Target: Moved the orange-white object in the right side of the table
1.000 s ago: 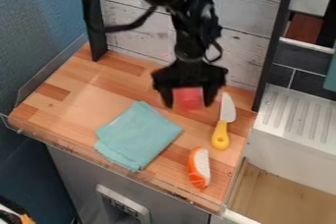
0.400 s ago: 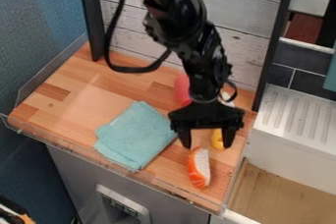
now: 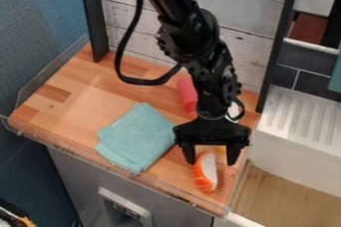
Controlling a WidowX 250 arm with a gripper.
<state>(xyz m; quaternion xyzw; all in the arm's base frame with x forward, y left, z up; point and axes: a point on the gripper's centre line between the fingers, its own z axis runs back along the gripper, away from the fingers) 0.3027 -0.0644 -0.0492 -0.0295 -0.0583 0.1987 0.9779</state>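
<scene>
Gripping across the narrow middle is advised for the orange-white object (image 3: 207,173), lower centre-right, likely light, firm; the claw (image 3: 211,162) is released.

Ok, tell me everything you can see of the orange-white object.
The orange-white object looks like a toy sushi piece: a smooth orange topping with pale stripes at its near end, beside a bumpy white part like rice. It lies lengthwise toward the front edge of the wooden table, right of the teal cloth. Its far end is below the open gripper; whether a finger touches it, I can't tell.
</scene>
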